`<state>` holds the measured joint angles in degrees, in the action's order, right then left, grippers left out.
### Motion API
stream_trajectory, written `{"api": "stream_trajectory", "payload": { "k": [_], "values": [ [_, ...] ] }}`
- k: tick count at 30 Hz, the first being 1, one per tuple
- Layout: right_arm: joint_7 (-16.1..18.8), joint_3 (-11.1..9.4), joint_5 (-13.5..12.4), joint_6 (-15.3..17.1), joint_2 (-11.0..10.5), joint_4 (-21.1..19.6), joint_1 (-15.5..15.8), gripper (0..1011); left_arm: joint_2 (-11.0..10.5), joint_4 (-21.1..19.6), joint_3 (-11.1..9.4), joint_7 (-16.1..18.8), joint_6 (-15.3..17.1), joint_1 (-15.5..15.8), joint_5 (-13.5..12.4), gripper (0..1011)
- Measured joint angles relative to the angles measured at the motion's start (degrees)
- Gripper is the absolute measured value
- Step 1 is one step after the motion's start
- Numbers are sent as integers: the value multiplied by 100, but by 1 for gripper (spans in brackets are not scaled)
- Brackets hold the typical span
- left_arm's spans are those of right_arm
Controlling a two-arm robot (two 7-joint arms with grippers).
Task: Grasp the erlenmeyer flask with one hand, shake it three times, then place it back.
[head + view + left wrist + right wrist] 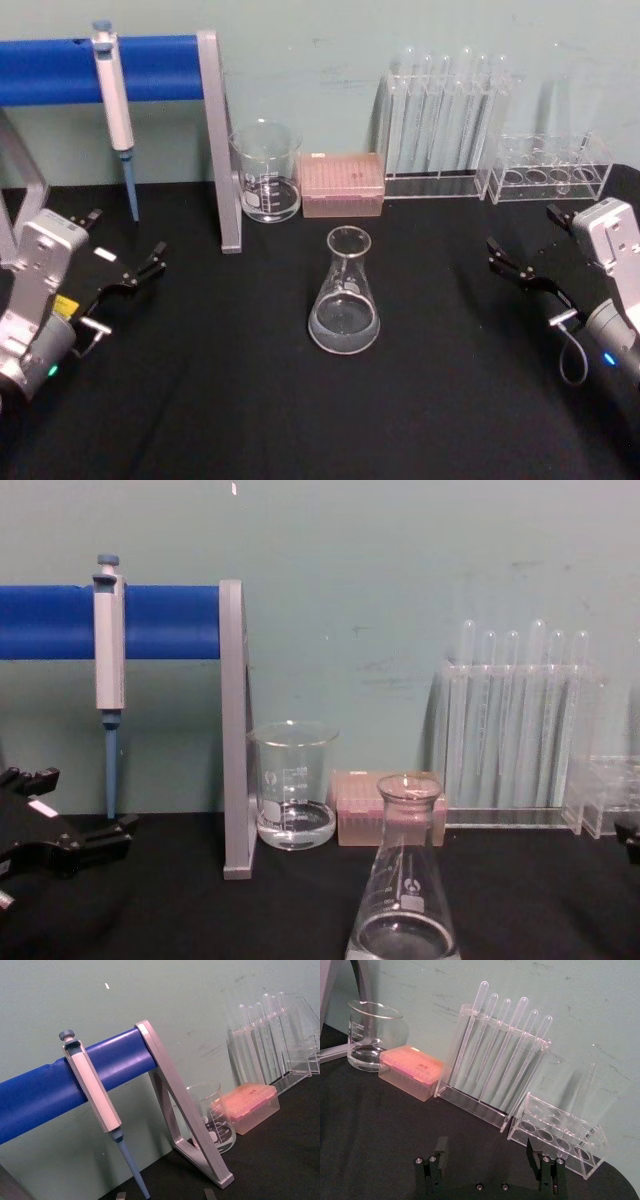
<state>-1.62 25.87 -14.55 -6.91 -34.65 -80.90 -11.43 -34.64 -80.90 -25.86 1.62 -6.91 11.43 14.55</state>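
Black counter carries the erlenmeyer flask upright at centre, ungrasped. Left pincer and right pincer stand released, well apart from it. Risk: tapered glass may slip in the grasp; shaking may spill liquid.

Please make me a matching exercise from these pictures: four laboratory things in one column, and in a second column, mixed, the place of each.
1. erlenmeyer flask
2. beaker
3. pipette
4. pink tip box

A. hangs on the blue bar
B. between the beaker and the tall clear rack
C. alone, mid black table
D. right beside the grey post

Pairs: 1-C, 2-D, 3-A, 4-B.
Left claw and right claw are open at the table's sides.
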Motion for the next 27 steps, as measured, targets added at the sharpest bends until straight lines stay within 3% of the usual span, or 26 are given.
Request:
{"api": "stream_trajectory", "payload": {
  "k": [27],
  "values": [
    [0,0,0,0,0,0,0,1000,0,0,0,0,0,0,0,1001]
  ]
}}
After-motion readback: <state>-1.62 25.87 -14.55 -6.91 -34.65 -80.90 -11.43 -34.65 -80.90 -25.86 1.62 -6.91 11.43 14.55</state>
